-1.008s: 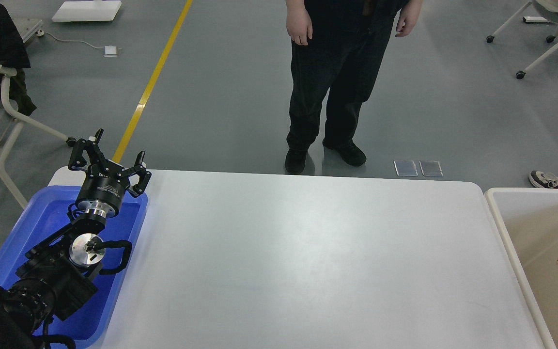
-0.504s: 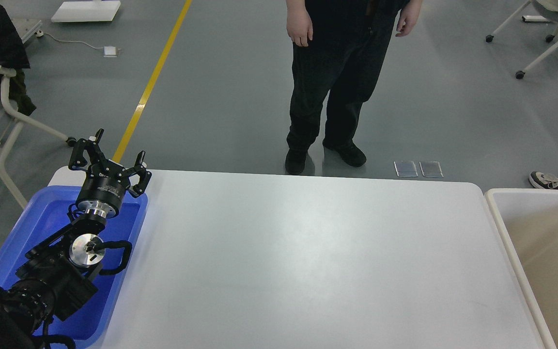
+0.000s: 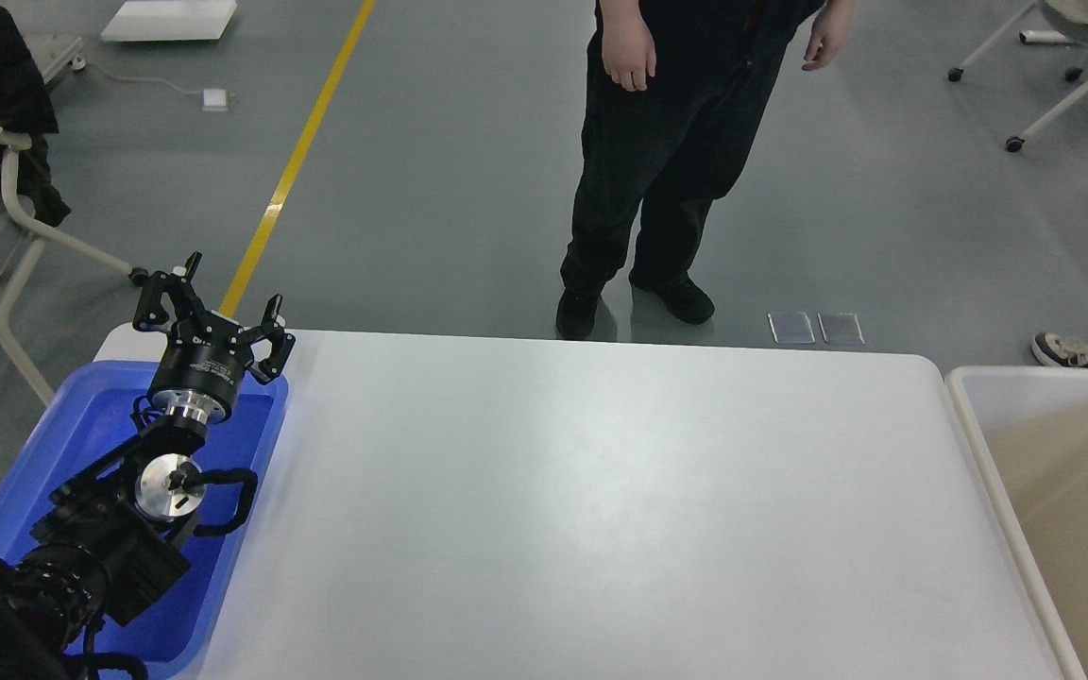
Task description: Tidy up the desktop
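Left pincer [image 3: 212, 304] above blue tray's [image 3: 81, 425] far end, fingers spread apart, apparently gripping nothing; white tabletop [image 3: 601, 501] bare, beige tub [image 3: 1054, 453] at right edge

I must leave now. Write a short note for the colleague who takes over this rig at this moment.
Left gripper: open, holding nothing, raised over the far end of the blue tray.
Right gripper: not in view.
The desktop shows no loose items on it.
Beige tub stands at the right edge.
Done: the tidying looks finished.
Left: probably nothing; check the tub, which is partly out of view.
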